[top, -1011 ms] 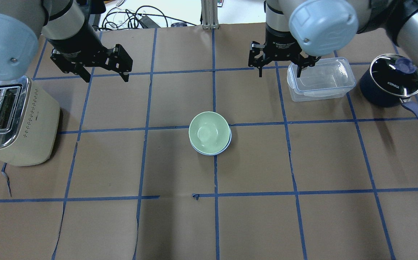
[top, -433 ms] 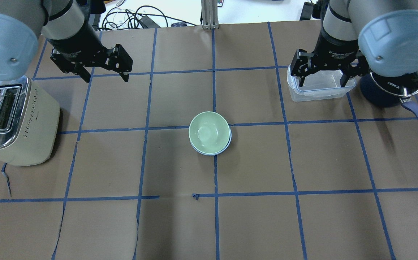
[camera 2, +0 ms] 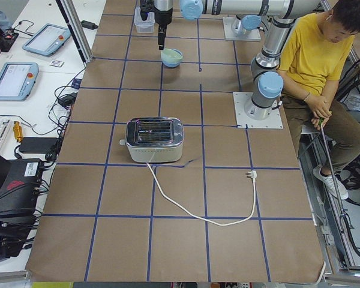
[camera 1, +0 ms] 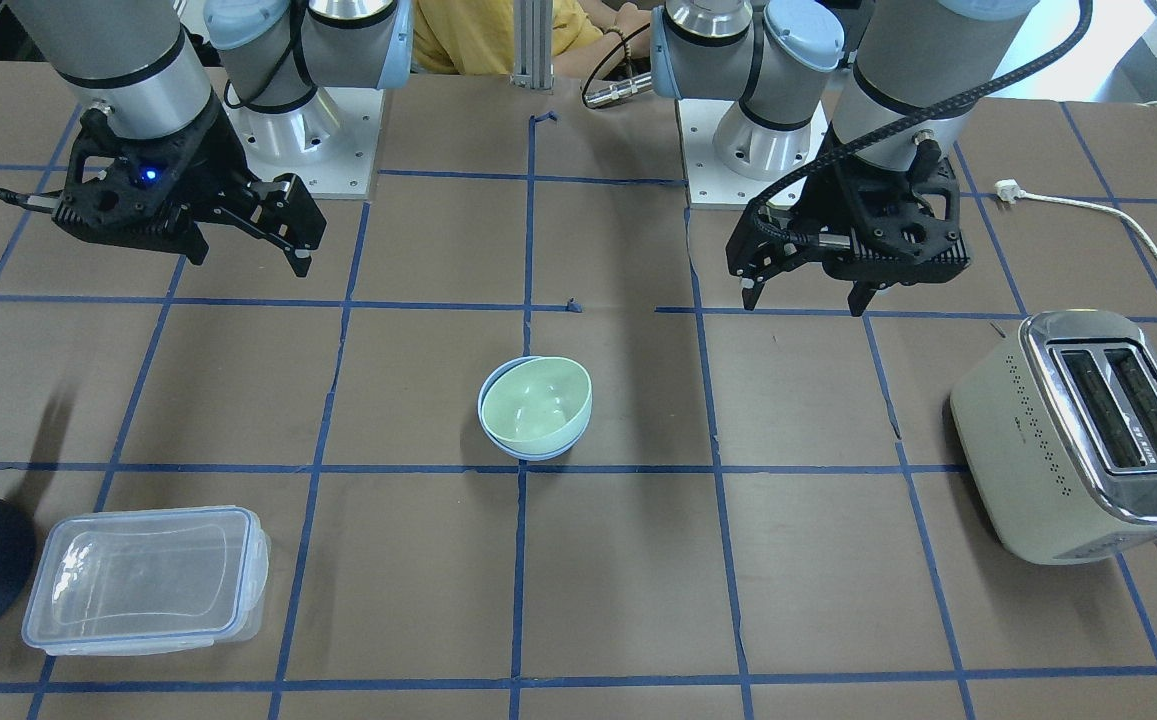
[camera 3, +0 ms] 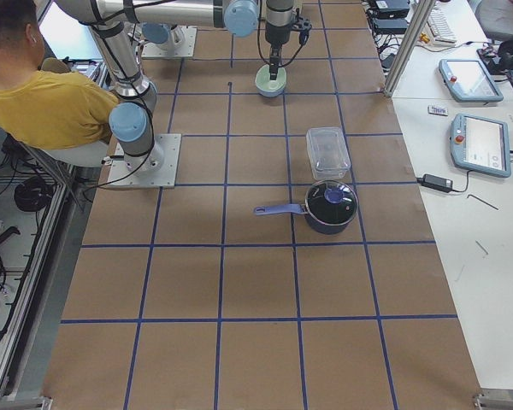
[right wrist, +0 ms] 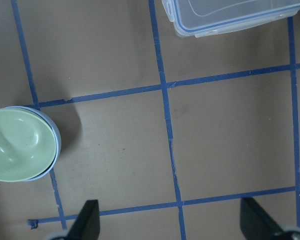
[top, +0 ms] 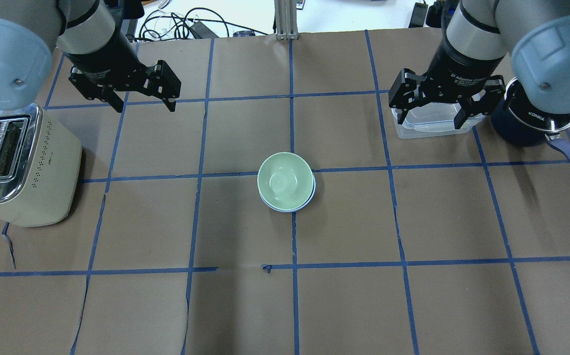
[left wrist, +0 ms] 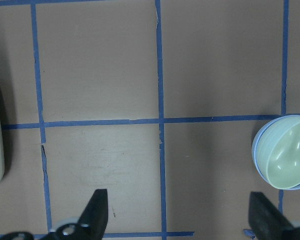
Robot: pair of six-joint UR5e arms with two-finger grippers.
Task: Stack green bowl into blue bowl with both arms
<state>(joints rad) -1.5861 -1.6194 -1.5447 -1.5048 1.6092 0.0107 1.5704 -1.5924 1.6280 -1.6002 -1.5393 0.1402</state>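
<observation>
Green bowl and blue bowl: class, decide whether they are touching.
Touching. The front-facing view shows the green bowl nested inside the blue bowl, only the blue rim showing beside it.

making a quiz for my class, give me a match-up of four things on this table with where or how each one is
1 green bowl
2 toaster
3 saucepan
4 clear container

a glass lid on
b plug lying loose
c nested in the blue bowl
d see-through, nothing seen inside

Pairs: 1-c, 2-b, 3-a, 4-d
</observation>
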